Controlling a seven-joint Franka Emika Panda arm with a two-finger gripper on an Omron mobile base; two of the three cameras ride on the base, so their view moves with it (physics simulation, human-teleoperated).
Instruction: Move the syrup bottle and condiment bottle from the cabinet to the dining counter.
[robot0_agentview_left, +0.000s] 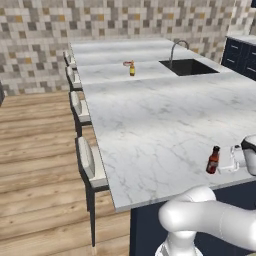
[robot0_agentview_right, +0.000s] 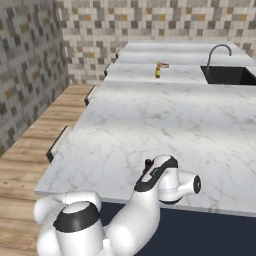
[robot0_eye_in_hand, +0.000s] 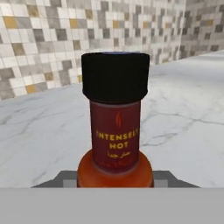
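The condiment bottle (robot0_agentview_left: 213, 160), slim and reddish-brown with a black cap and a red label, leans slightly just over the dining counter (robot0_agentview_left: 150, 125) near its front right edge. My gripper (robot0_agentview_left: 220, 161) reaches it from the right and is shut on its lower body. In the hand view the condiment bottle (robot0_eye_in_hand: 115, 127) stands very close and centred, its label reading "intensely hot". In the right base view its black cap (robot0_agentview_right: 148, 162) peeks out behind my white hand above the dining counter (robot0_agentview_right: 165, 125). The syrup bottle and the cabinet are out of view.
A small yellow-orange bottle (robot0_agentview_left: 132, 68) (robot0_agentview_right: 157, 71) stands far back on the counter beside a dark sink (robot0_agentview_left: 189, 67) (robot0_agentview_right: 230, 75) with a curved tap. Pale-seated stools (robot0_agentview_left: 90, 164) line the counter's left side over wooden floor. Tiled walls close the back.
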